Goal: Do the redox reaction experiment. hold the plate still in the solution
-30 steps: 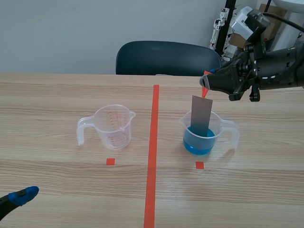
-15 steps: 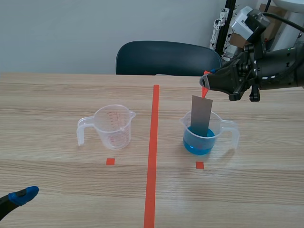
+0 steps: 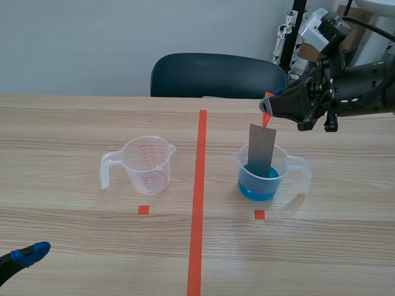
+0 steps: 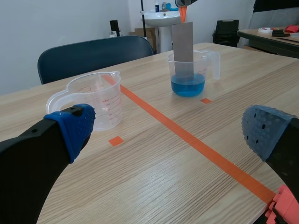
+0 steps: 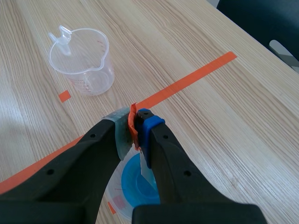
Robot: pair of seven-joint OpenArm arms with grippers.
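A grey metal plate [image 3: 261, 152] with an orange tab at its top hangs upright, its lower end dipped in the blue solution of a clear measuring cup [image 3: 267, 174]. My right gripper [image 3: 268, 111] is shut on the orange tab, above the cup. In the right wrist view the tab [image 5: 134, 125] is pinched between the fingers, with the blue solution [image 5: 135, 186] below. The plate [image 4: 181, 43] and cup [image 4: 189, 73] also show far ahead in the left wrist view. My left gripper [image 4: 168, 130] stands open low over the near left of the table, only a blue fingertip [image 3: 31, 253] showing in the scene view.
An empty clear measuring cup [image 3: 143, 164] stands left of the long orange-red tape line. A dark chair [image 3: 217, 75] sits behind the table's far edge. Equipment stands beyond the table at the back right.
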